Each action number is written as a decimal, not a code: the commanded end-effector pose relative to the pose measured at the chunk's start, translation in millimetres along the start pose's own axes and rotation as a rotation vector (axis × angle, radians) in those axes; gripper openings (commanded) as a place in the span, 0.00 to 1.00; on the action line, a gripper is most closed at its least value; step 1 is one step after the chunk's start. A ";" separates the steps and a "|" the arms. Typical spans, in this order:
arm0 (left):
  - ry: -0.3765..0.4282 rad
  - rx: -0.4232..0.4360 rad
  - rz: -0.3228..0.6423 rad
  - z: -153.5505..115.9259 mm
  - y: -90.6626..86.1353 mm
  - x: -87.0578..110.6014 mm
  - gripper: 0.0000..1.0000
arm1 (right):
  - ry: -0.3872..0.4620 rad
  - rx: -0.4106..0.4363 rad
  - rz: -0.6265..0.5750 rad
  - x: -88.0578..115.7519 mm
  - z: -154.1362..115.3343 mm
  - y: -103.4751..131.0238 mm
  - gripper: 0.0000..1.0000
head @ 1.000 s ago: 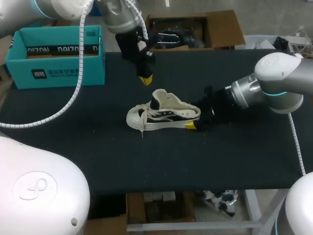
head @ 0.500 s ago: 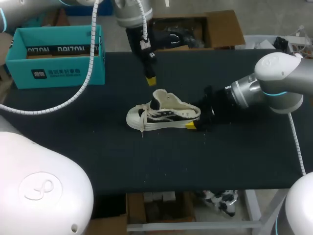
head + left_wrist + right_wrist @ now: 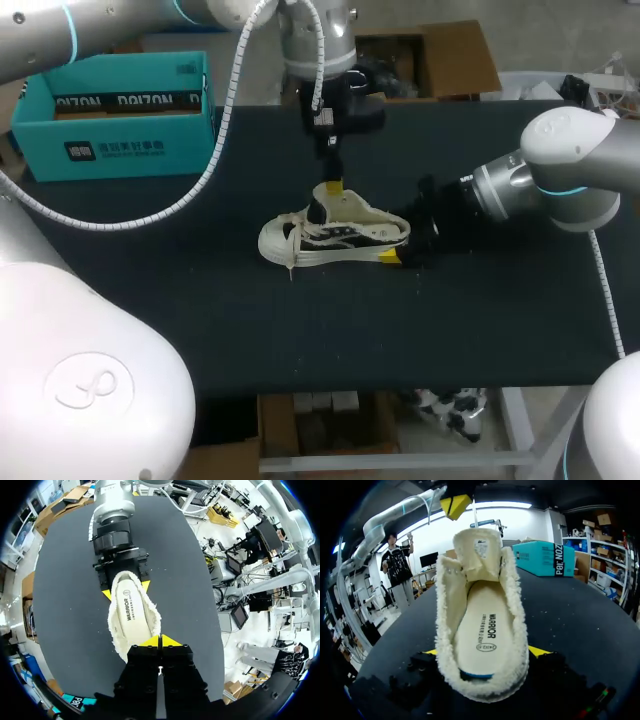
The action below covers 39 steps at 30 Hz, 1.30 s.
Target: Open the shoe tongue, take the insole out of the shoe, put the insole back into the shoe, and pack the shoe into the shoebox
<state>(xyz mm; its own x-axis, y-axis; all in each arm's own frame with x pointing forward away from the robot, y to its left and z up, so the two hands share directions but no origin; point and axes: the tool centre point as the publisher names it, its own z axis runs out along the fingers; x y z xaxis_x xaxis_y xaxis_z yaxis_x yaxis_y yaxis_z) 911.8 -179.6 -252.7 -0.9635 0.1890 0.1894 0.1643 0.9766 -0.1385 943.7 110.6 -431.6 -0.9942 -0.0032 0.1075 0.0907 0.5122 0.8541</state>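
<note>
The sneaker (image 3: 335,235) stands upright mid-surface (image 3: 200,300), well apart from every edge. The teal shoebox (image 3: 110,115) sits at the far corner, well apart from both grippers. The left gripper (image 3: 331,186), tips pressed together, hangs just above the raised tongue (image 3: 479,555). The right gripper (image 3: 395,242) clamps the sneaker's heel from both sides, with the insole (image 3: 485,630) lying inside just ahead of it.

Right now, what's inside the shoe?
The insole lies flat inside the shoe, with fleece lining around it. Its toe end is hidden under the tongue.
</note>
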 end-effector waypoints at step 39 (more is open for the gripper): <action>0.130 -0.027 -0.047 131.4 6.9 -15.1 0.00 | 0.002 -0.003 -0.001 -2.8 5.4 -6.8 0.00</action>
<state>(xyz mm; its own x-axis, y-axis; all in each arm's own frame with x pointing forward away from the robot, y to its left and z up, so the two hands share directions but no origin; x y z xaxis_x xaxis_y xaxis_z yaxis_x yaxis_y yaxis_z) 904.0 -189.7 -377.5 -0.9330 0.1547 0.3248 0.1295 0.9867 -0.0982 943.5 110.6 -431.7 -0.9942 -0.0034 0.1071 0.0903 0.5121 0.8542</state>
